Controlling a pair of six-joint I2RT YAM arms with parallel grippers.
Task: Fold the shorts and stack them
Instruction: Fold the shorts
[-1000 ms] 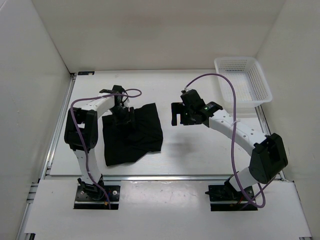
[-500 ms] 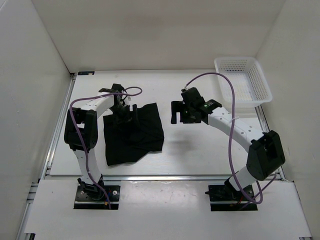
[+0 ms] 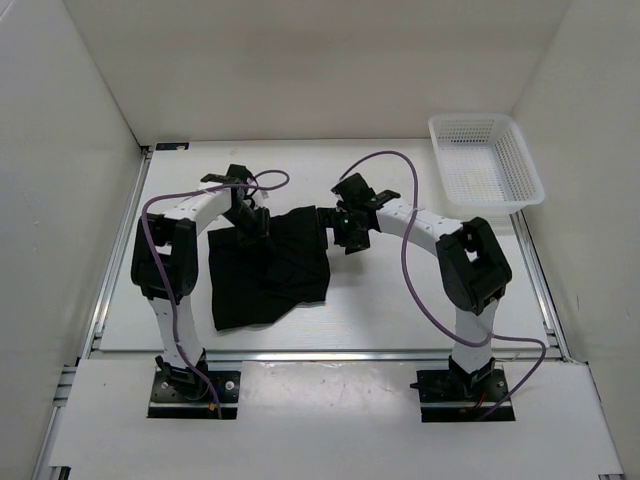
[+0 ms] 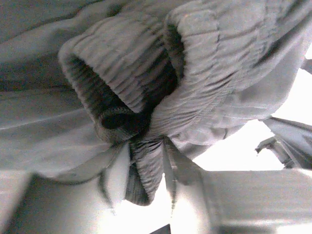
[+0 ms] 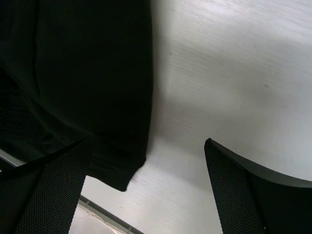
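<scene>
We see the shorts (image 3: pixel 268 265) lying spread but rumpled on the worktop (image 3: pixel 400 290), left of centre and in front of the left arm. The left claw (image 3: pixel 255 222) sits at their far edge with its jaws pinched on a bunched fold of the elastic waistband. In the left wrist view the ribbed fabric runs down between the fingers (image 4: pixel 183 170). The right claw (image 3: pixel 335 225) is just beside the far right corner of the shorts, low over the worktop. Its jaws are spread wide and hold nothing. In the right wrist view we see the cloth edge and bare worktop between its fingers (image 5: pixel 48 195). The white mesh basket (image 3: pixel 485 165) stands at the far right corner, well apart from the shorts.
</scene>
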